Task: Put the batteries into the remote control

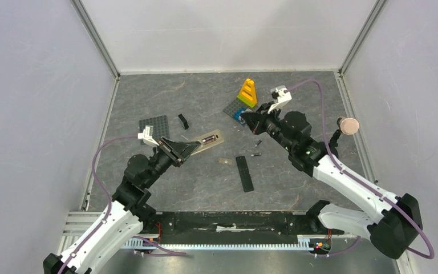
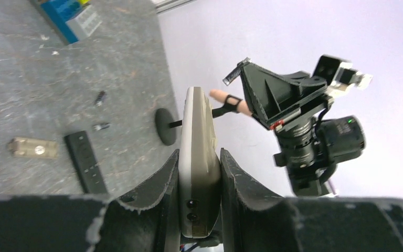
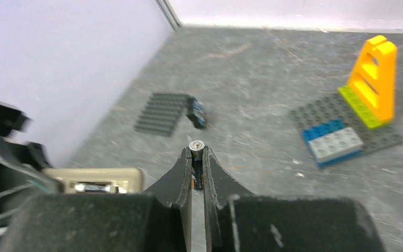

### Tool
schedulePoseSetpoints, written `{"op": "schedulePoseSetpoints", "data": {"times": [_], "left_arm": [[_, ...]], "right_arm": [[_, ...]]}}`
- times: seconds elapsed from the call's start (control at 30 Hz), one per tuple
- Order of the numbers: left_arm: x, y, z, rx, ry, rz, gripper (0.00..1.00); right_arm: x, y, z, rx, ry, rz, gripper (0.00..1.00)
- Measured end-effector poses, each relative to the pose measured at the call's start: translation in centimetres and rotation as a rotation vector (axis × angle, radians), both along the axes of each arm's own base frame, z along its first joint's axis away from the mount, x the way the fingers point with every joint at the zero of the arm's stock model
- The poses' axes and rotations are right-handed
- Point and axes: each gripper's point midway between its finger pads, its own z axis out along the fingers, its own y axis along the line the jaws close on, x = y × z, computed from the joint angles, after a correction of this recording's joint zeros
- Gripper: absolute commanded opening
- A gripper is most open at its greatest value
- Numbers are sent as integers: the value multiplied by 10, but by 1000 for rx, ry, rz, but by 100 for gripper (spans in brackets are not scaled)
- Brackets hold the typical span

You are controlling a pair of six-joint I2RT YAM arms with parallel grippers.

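Insertion pending
Left end effector [image 2: 199, 152] clamps remote control [image 2: 197, 121]; right end effector [image 3: 198, 157] pinches one battery [image 3: 197, 146]; two loose batteries [image 1: 256, 154] lie mid-frame.

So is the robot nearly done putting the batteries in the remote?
Partway. Done: the left gripper holds the remote control, and its slot seems to hold a first battery already. In hand: the right gripper pinches a second battery. Left: fit that one in, and two loose batteries lie on the table.
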Motion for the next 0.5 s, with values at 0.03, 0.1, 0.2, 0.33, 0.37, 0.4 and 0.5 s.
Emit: {"op": "schedulePoseSetpoints", "data": {"times": [0.03, 0.1, 0.2, 0.33, 0.37, 0.4, 0.5], "left_arm": [[0, 0, 4, -30, -8, 2, 2], [1, 0, 12, -87, -24, 6, 2], [3, 0, 21, -142, -45, 12, 2], [6, 1, 37, -207, -68, 20, 2], [6, 1, 41, -228, -72, 18, 2], [6, 1, 43, -237, -77, 17, 2], [5, 2, 52, -269, -97, 17, 2]], "right_arm": [[-4, 2, 8, 62, 1, -3, 3], [-12, 8, 22, 175, 10, 0, 2], [-28, 21, 36, 323, 40, 11, 2], [-47, 42, 47, 447, 87, 36, 3], [-48, 45, 49, 466, 94, 36, 3], [-48, 49, 51, 484, 101, 34, 3], [-46, 60, 56, 518, 118, 29, 3]]}}
